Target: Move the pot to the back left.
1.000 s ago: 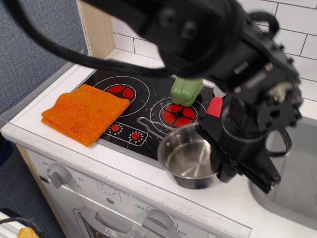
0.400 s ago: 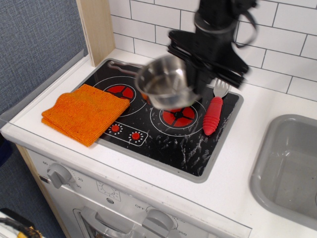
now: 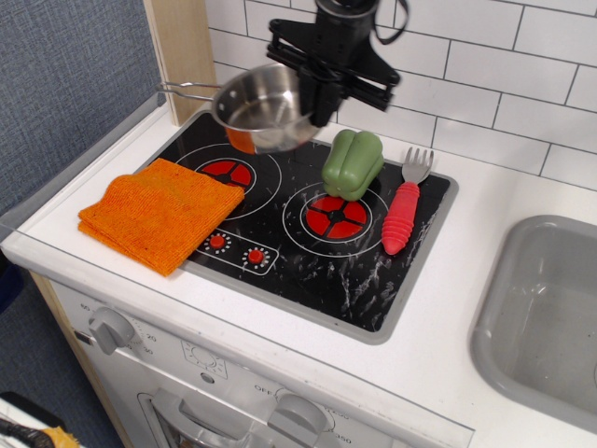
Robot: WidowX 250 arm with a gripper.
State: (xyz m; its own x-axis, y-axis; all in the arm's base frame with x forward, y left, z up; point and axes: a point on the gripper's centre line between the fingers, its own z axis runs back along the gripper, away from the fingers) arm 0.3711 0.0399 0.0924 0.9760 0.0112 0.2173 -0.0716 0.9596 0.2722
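Observation:
The pot [image 3: 261, 110] is a small shiny steel saucepan with a thin wire handle pointing left. It hangs tilted in the air above the back left burner [image 3: 228, 170] of the black stovetop [image 3: 308, 243]. My black gripper [image 3: 315, 91] comes down from the top of the view and is shut on the pot's right rim. The pot's lower outside looks orange in places.
An orange cloth [image 3: 159, 213] lies on the stove's left edge. A green pepper [image 3: 353, 163] stands behind the right burner. A fork with a red handle [image 3: 401, 211] lies at the stove's right. A grey sink [image 3: 546, 317] is at right; a wooden post [image 3: 179, 51] at back left.
The pot has been lifted from the front counter edge and carried up, back and left over the stove. The green pepper is uncovered again.

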